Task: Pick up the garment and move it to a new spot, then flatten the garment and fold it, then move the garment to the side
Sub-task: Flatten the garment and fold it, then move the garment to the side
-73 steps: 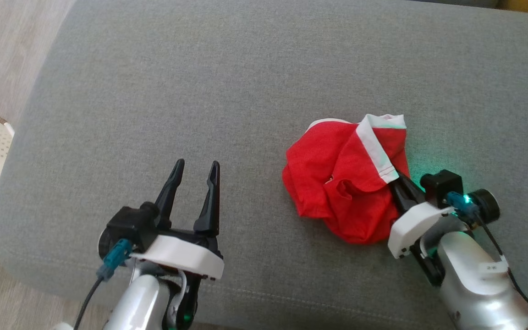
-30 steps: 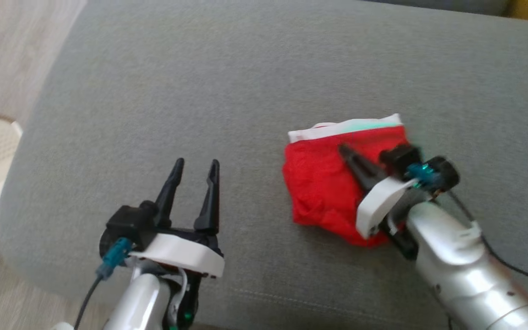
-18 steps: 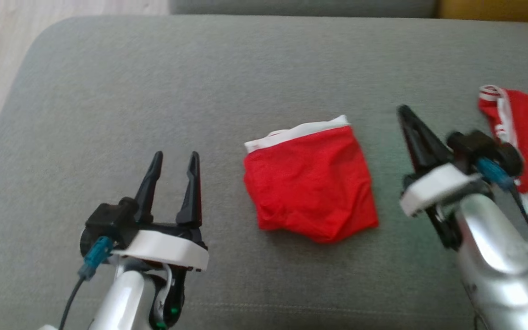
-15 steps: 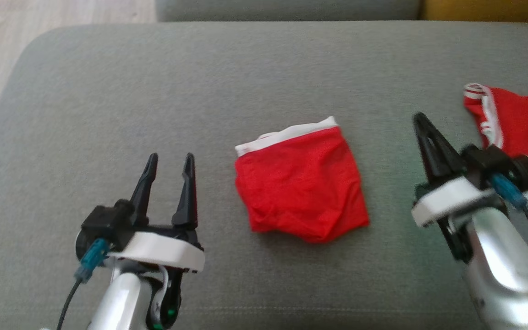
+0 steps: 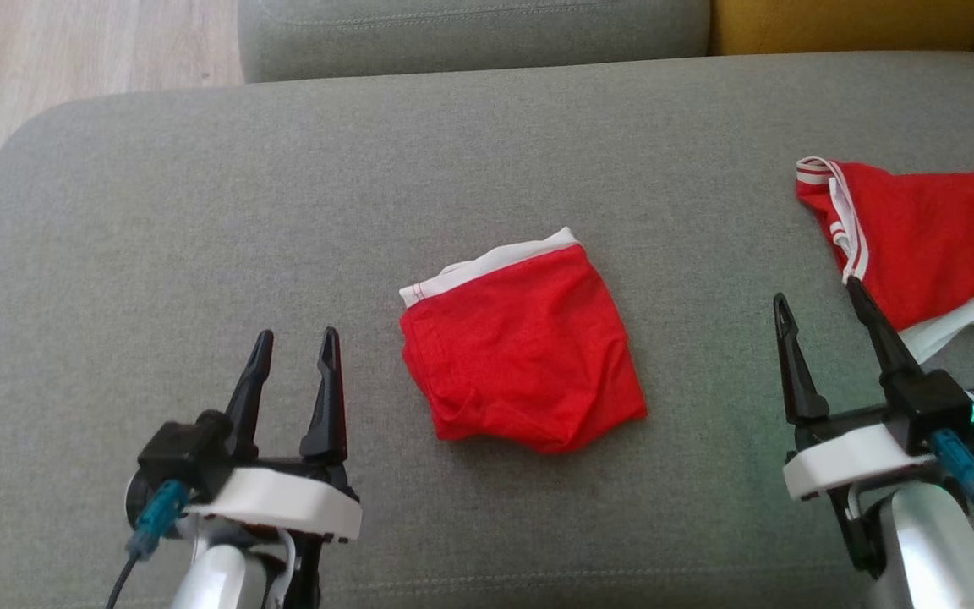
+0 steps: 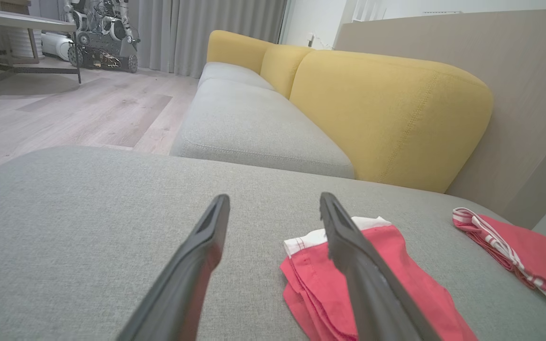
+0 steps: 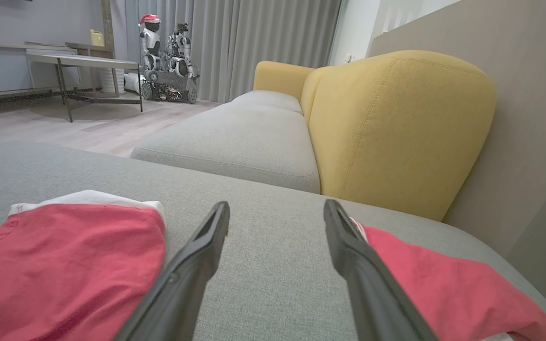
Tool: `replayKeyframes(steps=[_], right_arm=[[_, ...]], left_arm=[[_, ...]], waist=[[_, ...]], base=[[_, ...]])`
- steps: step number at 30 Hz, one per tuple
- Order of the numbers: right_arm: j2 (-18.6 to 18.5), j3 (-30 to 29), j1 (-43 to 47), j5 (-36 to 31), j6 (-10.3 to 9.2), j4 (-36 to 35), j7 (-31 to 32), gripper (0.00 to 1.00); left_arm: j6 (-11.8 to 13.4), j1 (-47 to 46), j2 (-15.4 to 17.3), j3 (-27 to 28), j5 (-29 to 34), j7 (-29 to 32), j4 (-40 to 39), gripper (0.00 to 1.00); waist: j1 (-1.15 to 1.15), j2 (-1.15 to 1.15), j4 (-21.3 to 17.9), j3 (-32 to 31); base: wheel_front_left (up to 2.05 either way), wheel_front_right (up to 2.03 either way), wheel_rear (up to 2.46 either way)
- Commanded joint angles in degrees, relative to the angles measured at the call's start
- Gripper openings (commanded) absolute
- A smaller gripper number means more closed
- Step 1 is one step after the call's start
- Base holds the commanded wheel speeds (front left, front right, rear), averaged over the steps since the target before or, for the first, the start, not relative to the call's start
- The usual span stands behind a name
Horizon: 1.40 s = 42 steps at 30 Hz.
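Head view: the folded red garment (image 5: 521, 355) lies mid-cushion (image 5: 284, 186). The left gripper (image 5: 294, 332) and right gripper (image 5: 817, 288) sit toward the cushion's front, fingers parted and empty. Left wrist view: limp stacked layers. Right wrist view: light cloth, probably best pinched through every layer at one edge.

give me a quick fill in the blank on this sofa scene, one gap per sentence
1. The folded garment is red with a ____ waistband.
2. The left pincer and the right pincer are both ____ and hold nothing.
3. A second red garment lies nearest the ____ pincer.
4. The sofa backrest beyond the grey cushion is ____.

Missing words: white; open; right; yellow
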Motion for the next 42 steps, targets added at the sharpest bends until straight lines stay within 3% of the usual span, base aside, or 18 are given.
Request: replayKeyframes(steps=[1, 19, 28, 42], right_arm=[[0.3, 0.9, -0.7, -0.6, -0.05, -2.3, -0.4, 1.00], [1.6, 0.5, 0.0, -1.0, -0.05, -2.9, 0.2, 1.00], [1.9, 4.3, -2.1, 3.2, -0.05, -1.4, 1.1, 1.00], [2.2, 10.3, -11.0, 13.5, -0.05, 12.1, 7.5, 1.00]], left_arm=[[0.0, -1.0, 0.3, 1.9, 0.3, -0.3, -2.0, 1.00], [0.1, -1.2, 0.3, 1.2, 0.1, -0.3, -1.7, 1.00], [-0.3, -2.8, 0.3, 0.4, 0.2, -0.3, -1.4, 1.00], [-0.4, -5.5, 0.3, -0.8, 0.1, -0.3, -1.0, 1.00]], waist=[[0.00, 0.00, 0.1, -0.1], [0.00, 0.00, 0.7, 0.1], [0.00, 0.00, 2.9, 2.6], [0.00, 0.00, 8.3, 7.1]], base=[[0.00, 0.00, 0.00], [0.00, 0.00, 0.00], [0.00, 0.00, 0.00], [0.00, 0.00, 0.00]])
